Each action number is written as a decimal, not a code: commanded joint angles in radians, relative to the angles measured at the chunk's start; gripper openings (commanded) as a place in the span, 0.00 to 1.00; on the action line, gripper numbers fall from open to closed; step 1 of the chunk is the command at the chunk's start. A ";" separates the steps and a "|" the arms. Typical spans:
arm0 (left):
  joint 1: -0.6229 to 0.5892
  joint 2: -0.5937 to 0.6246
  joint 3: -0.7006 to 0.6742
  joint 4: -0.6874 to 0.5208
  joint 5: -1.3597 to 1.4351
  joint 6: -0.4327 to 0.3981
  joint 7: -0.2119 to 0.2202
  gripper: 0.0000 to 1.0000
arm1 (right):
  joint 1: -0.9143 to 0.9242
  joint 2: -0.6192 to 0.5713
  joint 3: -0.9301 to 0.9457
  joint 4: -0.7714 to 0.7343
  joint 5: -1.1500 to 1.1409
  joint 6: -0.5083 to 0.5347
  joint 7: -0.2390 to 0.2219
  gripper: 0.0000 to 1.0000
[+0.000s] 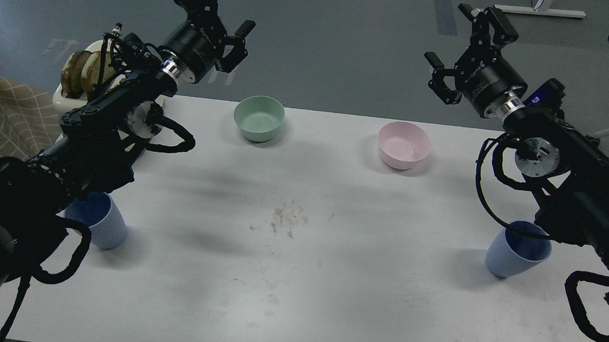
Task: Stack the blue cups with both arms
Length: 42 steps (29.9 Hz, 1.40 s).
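Observation:
Two light-blue cups stand upright on the white table (297, 287), far apart. The left blue cup (101, 226) is near the table's left edge, its rim partly hidden behind my left arm. The right blue cup (513, 253) is near the right edge, with my right arm's cable crossing its rim. Both arms are raised well above the table. My left gripper (227, 7) is open and empty, high over the back left. My right gripper (463, 38) is also open and empty, high over the back right. Neither gripper is near a cup.
A mint-green bowl (259, 118) and a pink bowl (404, 144) sit at the back of the table. A white holder with brownish items (80, 75) stands at the back left, beside a checked cloth (1, 115). Smudges (285, 220) mark the table's middle.

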State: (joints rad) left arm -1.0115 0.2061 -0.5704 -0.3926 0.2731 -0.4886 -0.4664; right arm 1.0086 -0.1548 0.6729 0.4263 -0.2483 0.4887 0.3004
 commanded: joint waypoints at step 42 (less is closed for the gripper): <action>0.042 -0.037 0.006 0.046 -0.003 0.000 0.009 0.98 | 0.028 -0.011 -0.001 0.000 0.003 0.000 0.000 1.00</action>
State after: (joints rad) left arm -0.9722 0.1612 -0.5646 -0.3458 0.2694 -0.4886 -0.4686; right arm 1.0357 -0.1681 0.6718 0.4254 -0.2469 0.4887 0.3007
